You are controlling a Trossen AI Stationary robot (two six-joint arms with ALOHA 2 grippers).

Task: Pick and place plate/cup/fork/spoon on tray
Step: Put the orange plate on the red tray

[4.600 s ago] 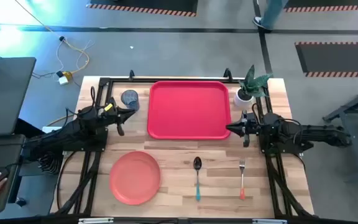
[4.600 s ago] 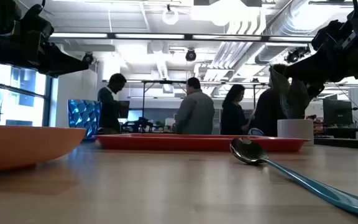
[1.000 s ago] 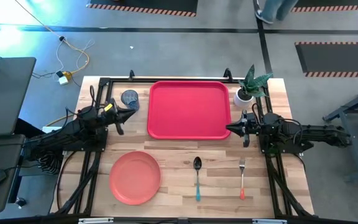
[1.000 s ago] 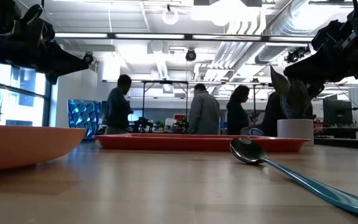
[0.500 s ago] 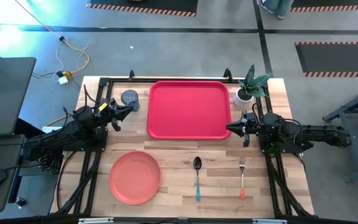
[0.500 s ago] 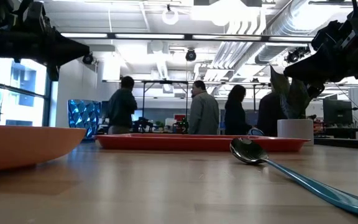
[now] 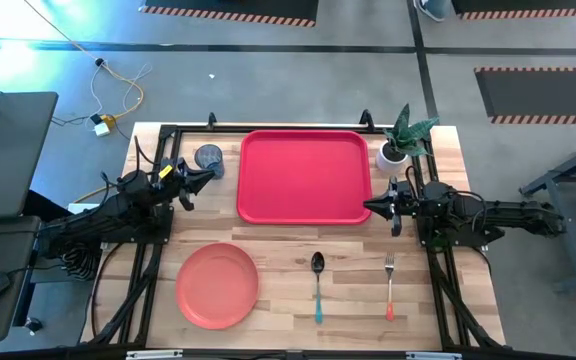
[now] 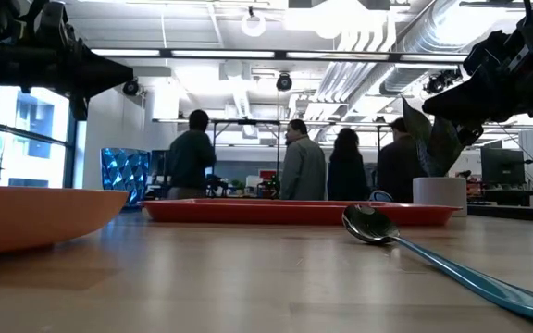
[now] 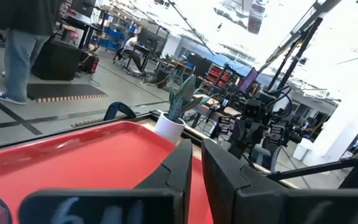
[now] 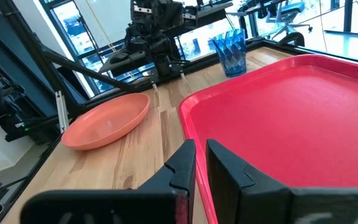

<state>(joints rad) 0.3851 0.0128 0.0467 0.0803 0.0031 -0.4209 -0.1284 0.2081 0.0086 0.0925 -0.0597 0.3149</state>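
Observation:
The red tray (image 7: 305, 175) lies at the table's far middle. The blue cup (image 7: 208, 157) stands upright on the table left of it. The pink plate (image 7: 217, 285) lies at the near left. The teal-handled spoon (image 7: 318, 285) and the orange-handled fork (image 7: 389, 285) lie flat at the near right. My left gripper (image 7: 208, 175) is shut and empty, above the table just on the near side of the cup. My right gripper (image 7: 368, 208) is shut and empty, at the tray's right edge. In the right wrist view the tray (image 10: 303, 112), plate (image 10: 107, 121) and cup (image 10: 232, 53) show.
A white pot with a green plant (image 7: 391, 155) stands at the far right corner, beside the tray and close to my right arm. Black frame bars run along the table's left, right and far edges. People stand in the room beyond the table (image 8: 303, 166).
My left gripper has risen a little, staying shut. The people beyond the table have walked about.

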